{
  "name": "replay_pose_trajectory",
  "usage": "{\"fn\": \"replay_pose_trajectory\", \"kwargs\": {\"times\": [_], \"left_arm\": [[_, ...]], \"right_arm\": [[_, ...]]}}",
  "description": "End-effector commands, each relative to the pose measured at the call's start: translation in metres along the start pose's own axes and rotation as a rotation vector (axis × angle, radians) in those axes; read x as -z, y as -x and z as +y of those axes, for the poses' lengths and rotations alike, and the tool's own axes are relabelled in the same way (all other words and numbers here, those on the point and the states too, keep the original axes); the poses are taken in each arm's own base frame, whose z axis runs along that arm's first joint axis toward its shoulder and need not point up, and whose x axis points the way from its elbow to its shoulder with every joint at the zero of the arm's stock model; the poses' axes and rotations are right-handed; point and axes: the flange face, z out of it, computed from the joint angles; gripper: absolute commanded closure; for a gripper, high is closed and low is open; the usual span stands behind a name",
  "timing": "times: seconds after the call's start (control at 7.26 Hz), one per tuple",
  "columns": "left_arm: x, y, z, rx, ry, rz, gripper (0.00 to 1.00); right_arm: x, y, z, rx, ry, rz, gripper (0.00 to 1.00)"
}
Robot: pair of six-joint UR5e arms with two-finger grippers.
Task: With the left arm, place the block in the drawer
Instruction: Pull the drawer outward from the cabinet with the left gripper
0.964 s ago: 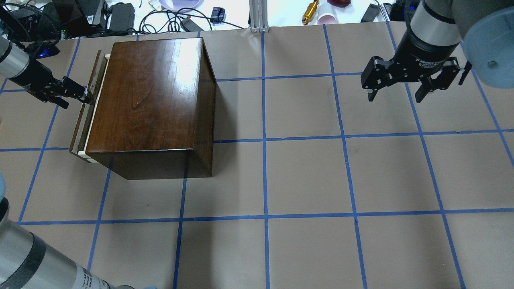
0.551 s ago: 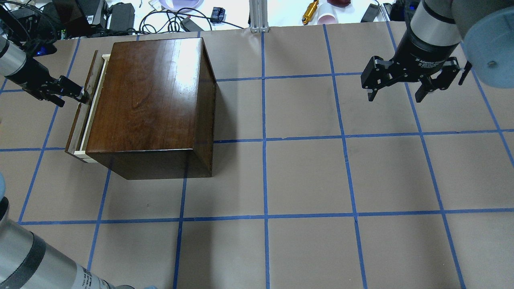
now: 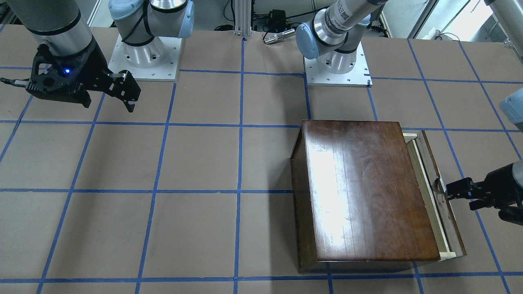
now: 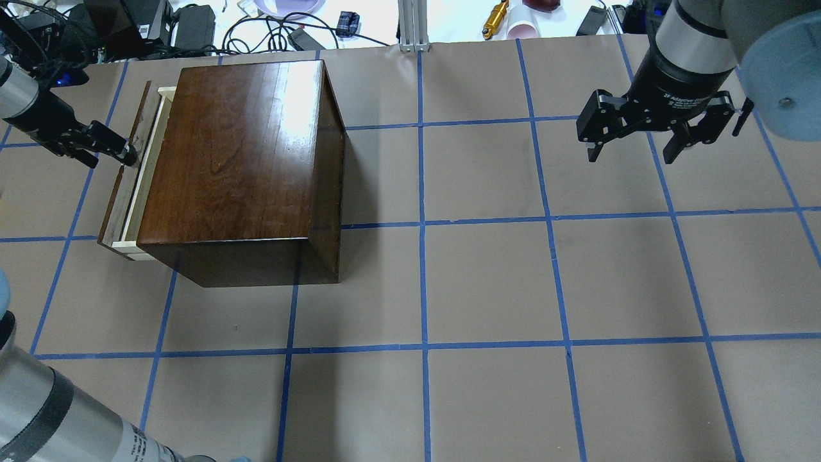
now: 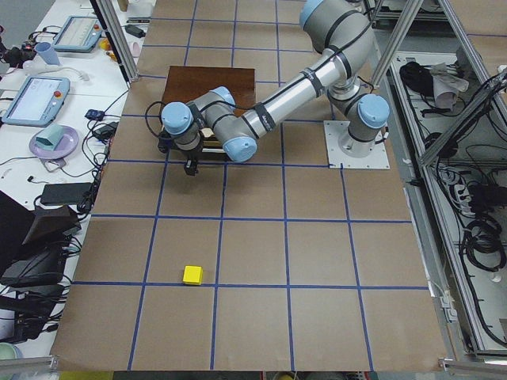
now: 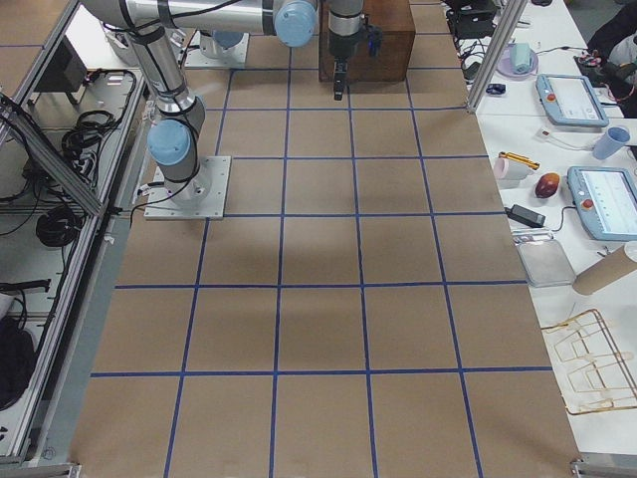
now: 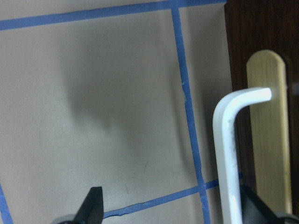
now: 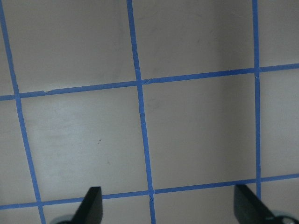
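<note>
The yellow block (image 5: 192, 275) lies on the table well away from the box, seen only in the exterior left view. The glossy dark-brown box (image 4: 237, 160) stands at the table's left. Its drawer (image 4: 125, 192) is pulled out a little, showing the pale tray rim (image 3: 427, 196) behind the dark front panel. My left gripper (image 4: 128, 156) is at the drawer's handle (image 7: 229, 154). The white handle bar sits between its spread fingers, next to one fingertip (image 7: 254, 207). The gripper is open. My right gripper (image 4: 632, 156) hangs open and empty above the far right of the table.
Cables, chargers and cups (image 4: 526, 25) lie beyond the table's far edge. Blue tape lines grid the brown table (image 4: 487, 282). Both arm bases (image 3: 335, 69) stand along the robot's side. Side tables with tablets (image 6: 597, 199) flank the far edge.
The left gripper has moved left, away from the box. The drawer has slid further out with it. The right arm has not moved.
</note>
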Motion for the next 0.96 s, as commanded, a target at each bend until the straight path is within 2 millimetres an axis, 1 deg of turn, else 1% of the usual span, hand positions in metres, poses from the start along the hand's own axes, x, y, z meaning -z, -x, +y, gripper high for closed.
{"fn": "replay_pose_trajectory", "kwargs": {"times": [0.0,0.28,0.41,0.55,0.83], "left_arm": [[0.002,0.005,-0.003,-0.017,0.002,-0.014,0.01],[0.006,0.009,-0.002,-0.017,0.008,-0.031,0.01],[0.010,0.016,-0.001,-0.019,0.003,-0.037,0.01],[0.007,0.019,-0.001,-0.046,0.006,-0.033,0.01],[0.011,0.025,-0.004,-0.065,0.000,-0.044,0.01]], "right_arm": [[0.000,0.000,0.000,0.000,0.000,0.000,0.00],[0.000,0.000,0.000,0.000,0.000,0.000,0.00],[0.000,0.000,0.000,0.000,0.000,0.000,0.00],[0.000,0.000,0.000,0.000,0.000,0.000,0.00],[-0.001,0.000,0.000,0.000,0.001,0.000,0.00]]}}
